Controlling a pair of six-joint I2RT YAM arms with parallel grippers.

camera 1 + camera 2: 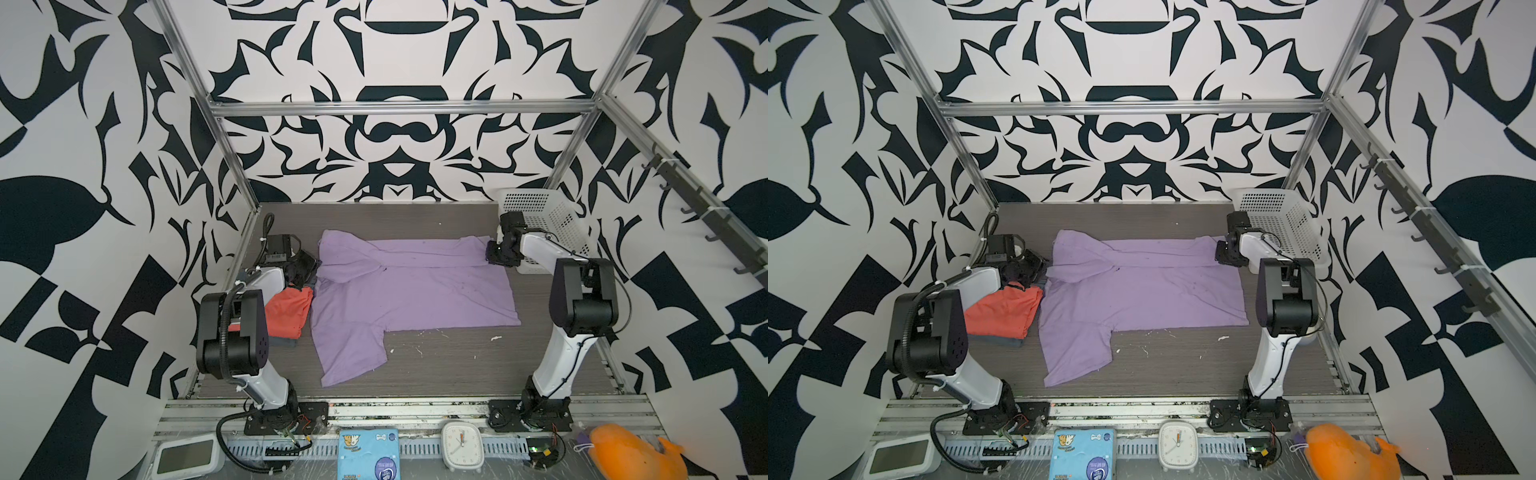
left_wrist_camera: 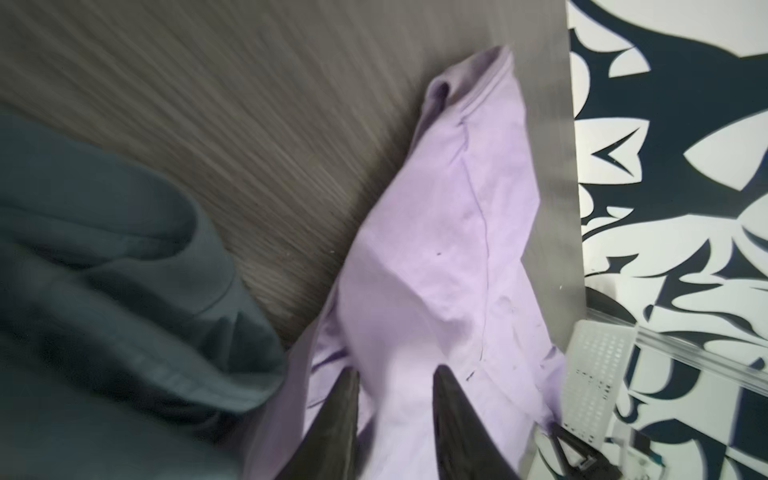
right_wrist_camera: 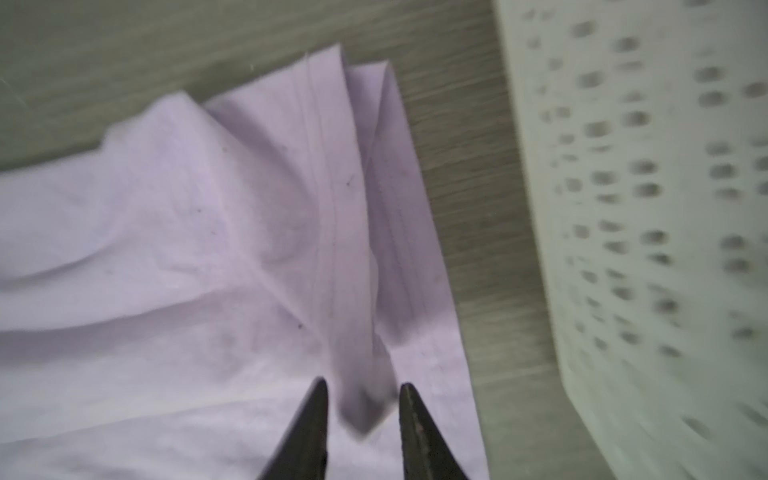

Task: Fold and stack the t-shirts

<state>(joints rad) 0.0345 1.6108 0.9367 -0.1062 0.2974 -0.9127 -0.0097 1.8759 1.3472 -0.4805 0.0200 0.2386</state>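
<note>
The lavender-purple t-shirt [image 1: 411, 286] [image 1: 1142, 286] lies spread on the table, its far edge folded over toward the near side and one sleeve pointing to the front. My left gripper [image 2: 397, 372] [image 1: 305, 270] hovers open at the shirt's far-left corner, with purple cloth lying below its empty fingers. My right gripper [image 3: 363, 384] [image 1: 492, 253] is open at the far-right corner, a loose blurred cloth corner hanging between its tips. A folded coral-red t-shirt [image 1: 289, 309] [image 1: 1005, 309] rests on a grey-blue t-shirt [image 1: 286, 341] [image 2: 104, 270] at the left.
A white perforated basket [image 1: 548, 216] [image 3: 644, 208] stands at the back right, close beside the right gripper. On the front rail sit a clock [image 1: 462, 444], a blue packet [image 1: 368, 453] and an orange plush toy [image 1: 631, 455]. Bare tabletop [image 1: 457, 365] lies in front of the shirt.
</note>
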